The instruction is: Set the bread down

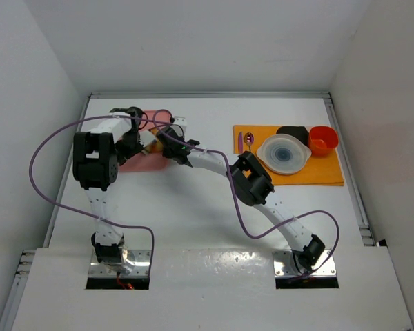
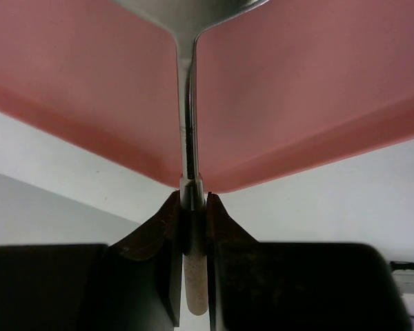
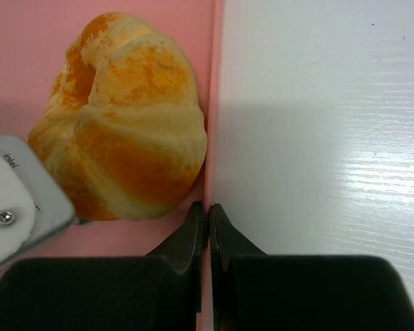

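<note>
Clamping the thin metal stem of a utensil (image 2: 186, 131), the left gripper (image 2: 192, 200) has its fingers pressed tight on either side, and the utensil's pale butt end shows between them lower down; the stem runs out over a pink board (image 2: 310, 96) and widens into a shiny head at the top edge of the left wrist view; what kind of head it is I cannot tell; the right gripper (image 3: 208, 210) has its fingers all but together, with the board's thin right edge running straight between the tips, so it looks pinched there; the bread (image 3: 124, 124) lies on the board, hard against that right edge and just left of the right fingertips, tilted so its scored golden top faces partly sideways; a white housing (image 3: 17, 200) marked intel sits low and left of the bread, touching or nearly touching its lower side; in the top view both arms meet at the far left of the white table (image 1: 186, 214), the right arm stretched across from its base at near right, and the board lies under the two grippers; well apart at far right lies an orange mat (image 1: 324, 172) carrying a white bowl (image 1: 284, 153), a red cup (image 1: 323, 139), a black object (image 1: 293, 131) and, on its left end, a small spoon (image 1: 249, 140)
</note>
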Robot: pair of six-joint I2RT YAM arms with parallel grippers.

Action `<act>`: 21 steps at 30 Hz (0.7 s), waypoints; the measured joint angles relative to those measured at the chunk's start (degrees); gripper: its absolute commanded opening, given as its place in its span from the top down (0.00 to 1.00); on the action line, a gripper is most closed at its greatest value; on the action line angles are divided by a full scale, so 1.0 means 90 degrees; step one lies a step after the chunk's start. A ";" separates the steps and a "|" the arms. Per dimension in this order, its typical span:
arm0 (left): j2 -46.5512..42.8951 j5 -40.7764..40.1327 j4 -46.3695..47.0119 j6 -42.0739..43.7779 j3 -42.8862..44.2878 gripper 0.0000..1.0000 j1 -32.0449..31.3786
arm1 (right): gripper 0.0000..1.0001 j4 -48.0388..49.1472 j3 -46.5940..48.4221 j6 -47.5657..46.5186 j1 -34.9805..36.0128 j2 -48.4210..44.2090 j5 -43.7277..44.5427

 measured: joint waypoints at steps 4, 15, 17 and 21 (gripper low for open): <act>0.0000 0.0272 0.0075 -0.0316 -0.0010 1.00 0.0000 | 1.00 0.0029 -0.0007 -0.0015 0.0000 0.0000 0.0000; -0.0158 0.1093 0.0906 -0.1144 -0.0573 1.00 -0.0002 | 1.00 0.0289 -0.0146 -0.0029 -0.0002 -0.0007 0.0034; -0.0226 0.1132 0.1001 -0.1253 -0.0653 1.00 -0.0002 | 1.00 0.0364 -0.0202 -0.0053 0.0000 -0.0024 0.0051; -0.0369 0.1168 0.1214 -0.1496 -0.0811 1.00 -0.0002 | 1.00 0.0573 -0.0335 -0.0046 0.0000 -0.0053 0.0051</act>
